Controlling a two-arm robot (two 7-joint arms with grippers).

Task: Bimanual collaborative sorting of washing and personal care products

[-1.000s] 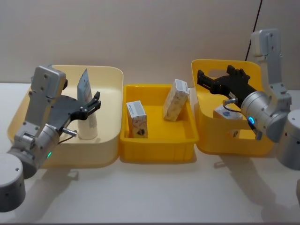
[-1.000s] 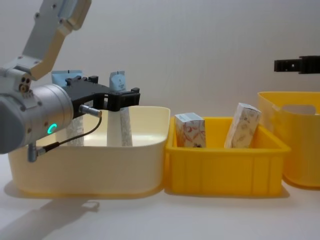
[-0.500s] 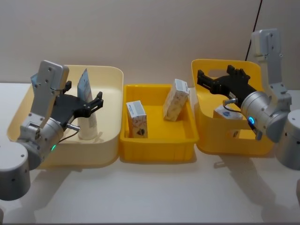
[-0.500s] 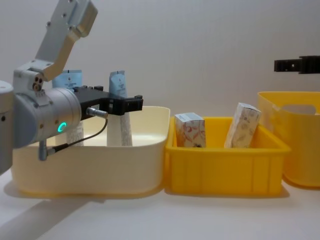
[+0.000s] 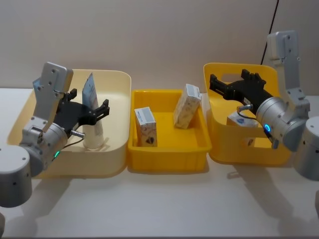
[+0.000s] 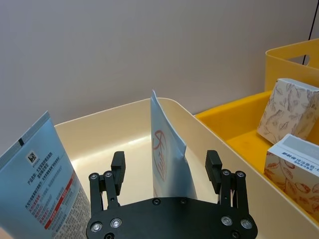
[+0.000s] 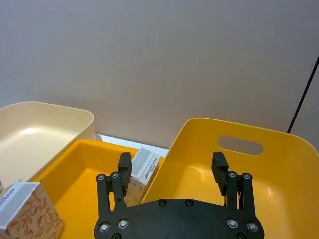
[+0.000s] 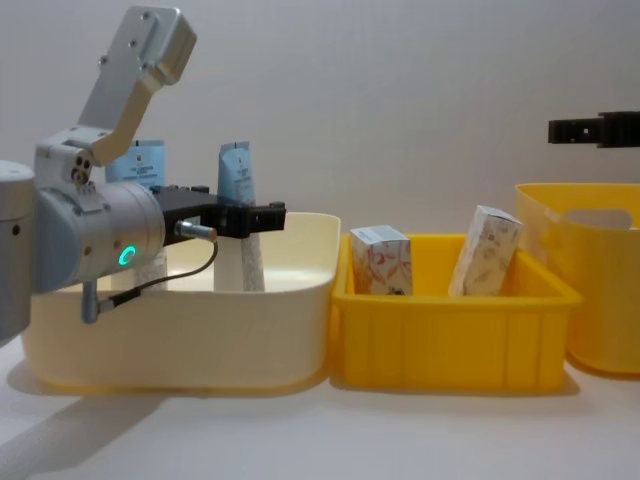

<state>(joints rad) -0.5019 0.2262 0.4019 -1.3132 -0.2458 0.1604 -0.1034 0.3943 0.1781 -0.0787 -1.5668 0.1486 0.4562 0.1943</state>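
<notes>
Where the table point(image 5: 159, 204) carries three containers in a row, contents are listed from the robot's left to its right.

Cream bin point(image 5: 117, 149): two light-blue tubes, both upright.
- First tube point(image 5: 92, 117): crimped end up, white lower half inside the bin. It stands between the fingers of the left gripper point(image 6: 165, 159).
- Left gripper: spread wide, with a gap on either side of the tube in the left wrist view, so nothing is held. In the chest view it reaches over the bin's rim just below the tube's blue upper half.
- Second tube point(image 6: 40, 172): stands beside the first. From the head it is almost wholly hidden behind the left arm. From the chest only its blue top point(image 8: 140, 165) clears the arm.

Yellow tray point(image 5: 167, 162), middle: two white cartons with floral print.
- Upright carton point(image 5: 145, 127): on the tray's left side.
- Leaning carton point(image 5: 187, 105): tilted against the far right wall.

Yellow basket point(image 5: 234, 152), right.
- Third carton point(image 5: 238, 119): partly covered by the right arm, so its pose cannot be made out.
- Right gripper point(image 7: 172, 162): hangs above the basket with fingers wide apart and empty. In the chest view it is cut off at the right edge.
</notes>
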